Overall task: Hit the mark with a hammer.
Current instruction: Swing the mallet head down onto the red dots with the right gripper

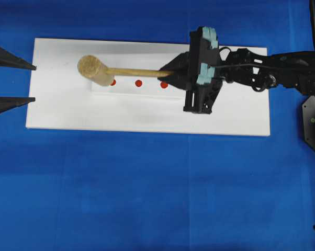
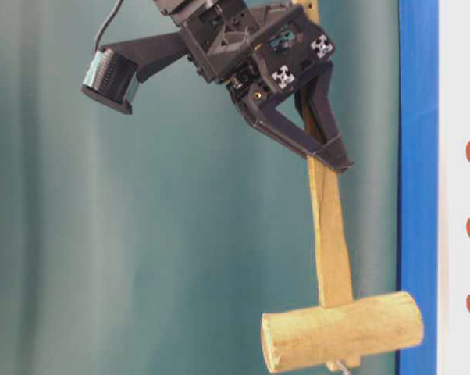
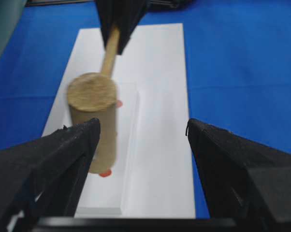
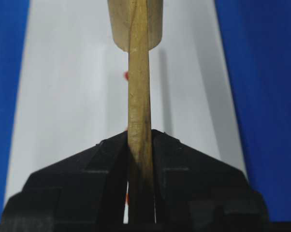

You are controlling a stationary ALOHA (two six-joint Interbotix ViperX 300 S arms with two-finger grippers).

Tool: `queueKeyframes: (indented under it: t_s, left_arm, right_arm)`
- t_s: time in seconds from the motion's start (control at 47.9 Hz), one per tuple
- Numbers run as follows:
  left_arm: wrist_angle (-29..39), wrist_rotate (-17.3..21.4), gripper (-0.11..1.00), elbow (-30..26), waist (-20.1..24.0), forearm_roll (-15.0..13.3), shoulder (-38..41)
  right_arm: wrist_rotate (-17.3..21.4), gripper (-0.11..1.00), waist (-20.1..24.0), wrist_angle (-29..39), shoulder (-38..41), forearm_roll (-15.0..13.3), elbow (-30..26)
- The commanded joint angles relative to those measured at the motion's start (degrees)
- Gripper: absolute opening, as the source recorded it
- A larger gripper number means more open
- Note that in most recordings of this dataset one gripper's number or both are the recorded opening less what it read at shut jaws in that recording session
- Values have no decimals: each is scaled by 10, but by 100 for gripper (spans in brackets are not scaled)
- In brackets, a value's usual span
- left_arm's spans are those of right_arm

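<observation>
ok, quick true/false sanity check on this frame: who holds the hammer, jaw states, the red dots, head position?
1. The right gripper is shut on the hammer handle. True.
2. The left gripper is clamped on the hammer head. False: its jaws stand open and hold nothing.
3. Three red marks sit in a row on the white board. True.
4. The hammer lies flat on the blue cloth. False: it is held over the board, with the head by the leftmost mark in the overhead view.
</observation>
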Motion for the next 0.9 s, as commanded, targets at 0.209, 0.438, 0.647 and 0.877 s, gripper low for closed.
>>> queueKeyframes:
  t_s: [0.209,0.438,0.647,0.877]
  left_arm:
    - [-3,1,69,-4,2,0,2]
    - [-4,0,69,-4,2,0,3]
    - [-6,-1,69,-3,2,-1,4]
    - [-9,-3,69,-3,2,0,4]
  right_arm:
    - [0,3,0,-16,-19,1,-10]
    - [1,3,0,-12,-3,16,0]
    - [0,3,2,31,48,55,10]
    - [-4,3,2,11,36,55,14]
